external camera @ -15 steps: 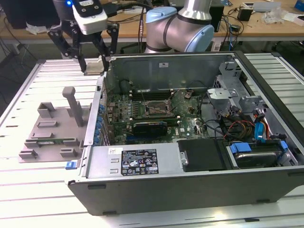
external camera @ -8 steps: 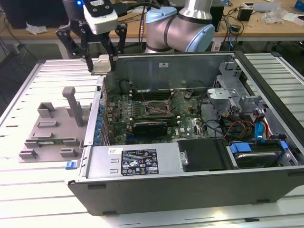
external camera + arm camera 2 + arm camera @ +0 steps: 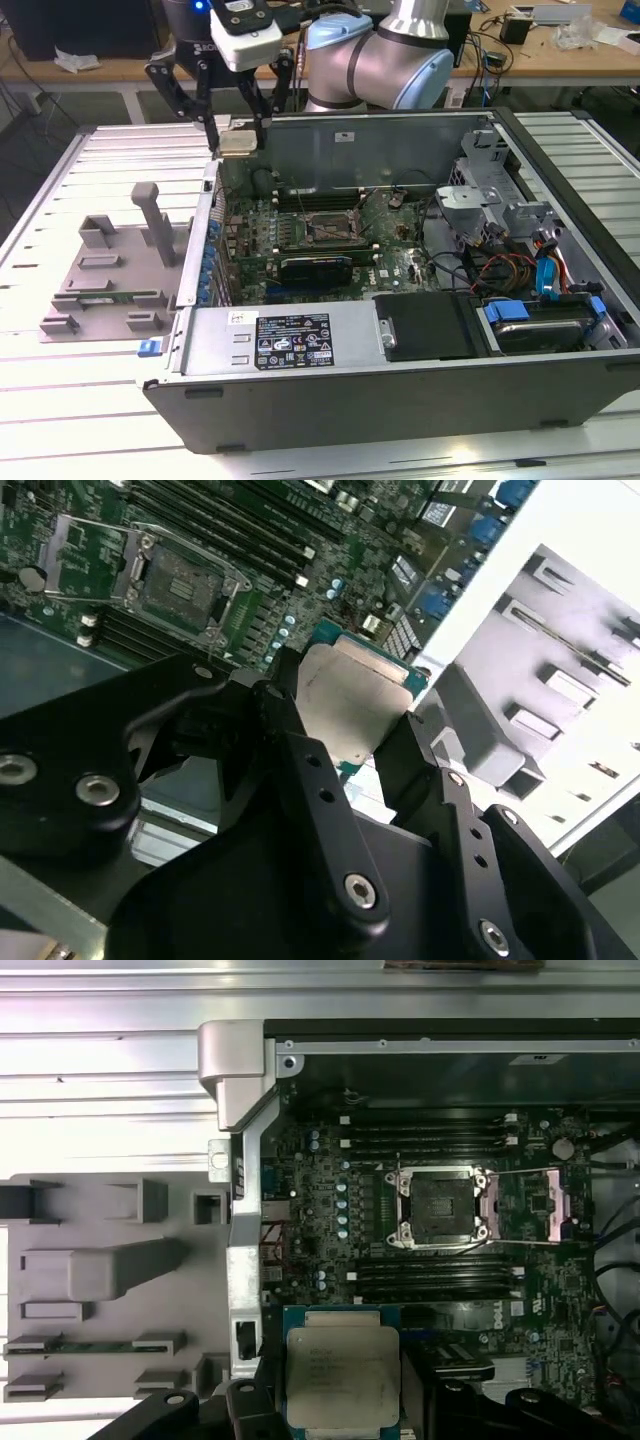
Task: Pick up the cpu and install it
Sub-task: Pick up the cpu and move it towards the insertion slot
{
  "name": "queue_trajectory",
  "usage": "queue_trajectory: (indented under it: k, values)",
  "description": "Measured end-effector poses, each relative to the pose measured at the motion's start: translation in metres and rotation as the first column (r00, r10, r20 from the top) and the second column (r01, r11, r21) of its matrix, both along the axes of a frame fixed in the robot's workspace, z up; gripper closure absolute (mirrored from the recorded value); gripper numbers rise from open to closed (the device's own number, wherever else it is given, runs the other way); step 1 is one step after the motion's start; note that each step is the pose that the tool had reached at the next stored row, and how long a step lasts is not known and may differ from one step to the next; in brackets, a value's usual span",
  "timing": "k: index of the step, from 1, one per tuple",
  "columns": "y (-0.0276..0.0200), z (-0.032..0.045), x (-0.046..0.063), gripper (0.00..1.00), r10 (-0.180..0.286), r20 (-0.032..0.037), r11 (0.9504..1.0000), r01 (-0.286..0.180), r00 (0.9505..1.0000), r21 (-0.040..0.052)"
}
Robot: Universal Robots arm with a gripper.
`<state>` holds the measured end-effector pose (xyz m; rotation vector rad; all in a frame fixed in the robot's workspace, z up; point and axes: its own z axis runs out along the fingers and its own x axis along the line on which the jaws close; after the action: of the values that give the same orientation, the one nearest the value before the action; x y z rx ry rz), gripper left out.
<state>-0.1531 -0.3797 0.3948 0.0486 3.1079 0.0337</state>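
The cpu [image 3: 237, 143], a small square chip with a pale metal top, hangs above the far corner of the open computer case on the exterior view's left. My gripper [image 3: 238, 133] is shut on it, one black finger on each side. Both wrist views show the cpu [image 3: 355, 705] [image 3: 342, 1372] pinched level in the gripper [image 3: 350, 735] [image 3: 342, 1405], its metal face towards the cameras. The motherboard's empty cpu socket [image 3: 325, 228] [image 3: 180, 580] [image 3: 440, 1207] lies open with its metal frame lifted. The socket sits below the chip and further into the case.
A grey plastic tray [image 3: 110, 270] [image 3: 110, 1270] with upright posts lies outside the case on the exterior view's left. Inside are a long black card [image 3: 315, 268], memory slots [image 3: 430, 1140], a power supply [image 3: 290, 340], and cables and drive bays [image 3: 520, 260]. The case wall [image 3: 245, 1210] stands between tray and board.
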Motion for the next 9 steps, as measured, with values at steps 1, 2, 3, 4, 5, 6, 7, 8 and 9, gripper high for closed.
queue_trajectory:
  k: [1, 2, 3, 4, 5, 6, 7, 8, 9]
  values:
    - [0.0, 0.0, 0.002, 0.45, 0.0, -0.0001, 1.0, 0.0, 1.0, 0.0]
    - [-0.0001, 0.0, 0.005, 0.45, 0.0, -0.0001, 1.0, 0.0, 1.0, -0.0001]
    - [-0.0001, 0.0, 0.007, 0.45, 0.0, -0.0001, 1.0, 0.0, 1.0, -0.0001]
    - [0.0, 0.0, 0.01, 0.45, 0.0, -0.0001, 1.0, 0.0, 1.0, -0.0001]
    - [0.0, 0.0, 0.012, 0.45, 0.0, -0.0001, 1.0, 0.0, 1.0, 0.0]
    - [0.0, 0.0001, 0.014, 0.45, 0.0, -0.0001, 1.0, 0.0, 1.0, -0.0001]
    - [0.0, 0.0001, 0.016, 0.45, 0.0, -0.0001, 1.0, 0.0, 1.0, -0.0001]
    - [-0.0001, 0.0, 0.018, 0.45, 0.0, -0.0001, 1.0, 0.0, 1.0, -0.0001]
    - [-0.0001, 0.0, 0.02, 0.45, 0.0, -0.0001, 1.0, 0.0, 1.0, -0.0001]
